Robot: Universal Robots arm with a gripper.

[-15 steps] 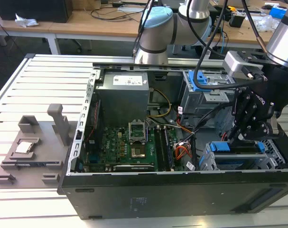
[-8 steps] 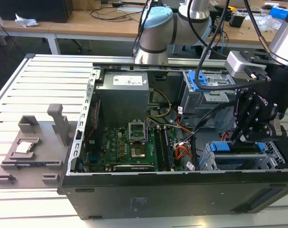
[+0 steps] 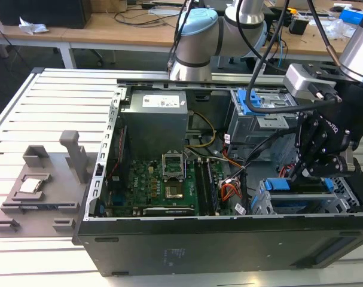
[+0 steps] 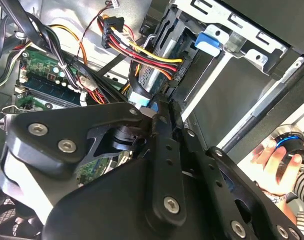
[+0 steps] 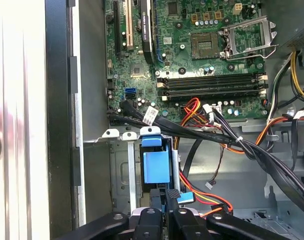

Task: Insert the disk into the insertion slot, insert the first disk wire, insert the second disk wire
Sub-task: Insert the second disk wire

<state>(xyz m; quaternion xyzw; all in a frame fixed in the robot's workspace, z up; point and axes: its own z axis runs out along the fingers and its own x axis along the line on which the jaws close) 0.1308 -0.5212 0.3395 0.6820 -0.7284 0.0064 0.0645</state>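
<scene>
The disk [image 3: 298, 202] lies inside the insertion slot [image 3: 262, 204], the low perforated cage at the case's corner on the exterior view's right. Its blue frame [image 5: 156, 167] shows in the first wrist view, and its blue tab [image 4: 210, 41] in the second. My black gripper [image 3: 301, 173] hangs just over the cage's open end. In both wrist views the fingers are pressed together on a small blue-ended disk wire connector [image 5: 186, 198], [image 4: 143, 103], close to the disk's edge [image 4: 159, 70]. My gripper [image 5: 171, 196] hides the contact point between connector and disk.
Red, yellow and orange wires [image 5: 197, 107] and black cables [image 5: 252, 150] cross beside the cage. The motherboard [image 3: 169, 179], the power supply [image 3: 154, 122] and a taller bay with a blue latch [image 3: 259, 104] fill the case. A grey fixture [image 3: 40, 191] lies outside. A person's hand [image 4: 277, 160] is nearby.
</scene>
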